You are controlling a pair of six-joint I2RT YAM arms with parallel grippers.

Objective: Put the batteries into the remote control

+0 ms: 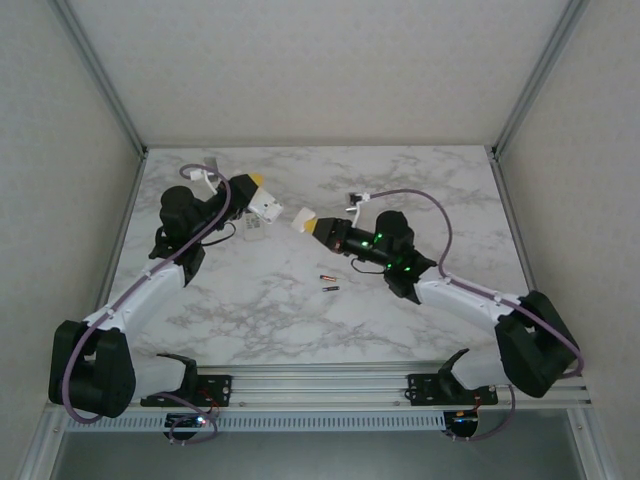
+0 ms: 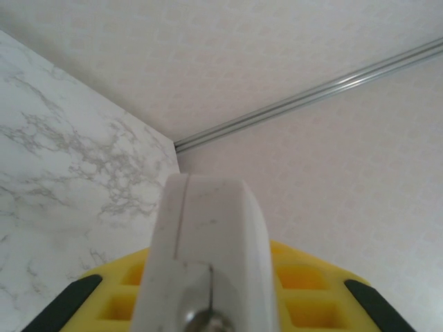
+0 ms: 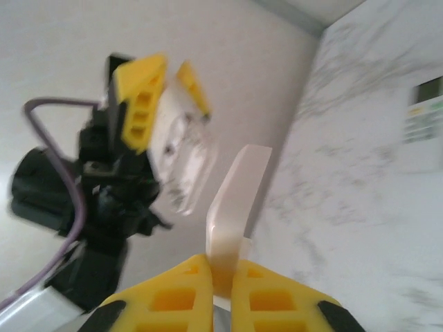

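2 batteries [image 1: 328, 277] lie on the marble table [image 1: 420, 190] between the arms, tiny dark cylinders with orange ends, just beside each other and apart from both grippers. The left gripper [image 1: 262, 192] is clamped on the white remote [image 1: 270, 207], raised off the table. The right gripper [image 1: 316, 228] pinches a thin white cover [image 1: 303, 219] near it. The right wrist view adds a second buttoned remote [image 3: 423, 114], blurred, lying flat on the marble. Bare tabletop spreads right of the batteries, bounded by metal wall rails [image 1: 520, 95].
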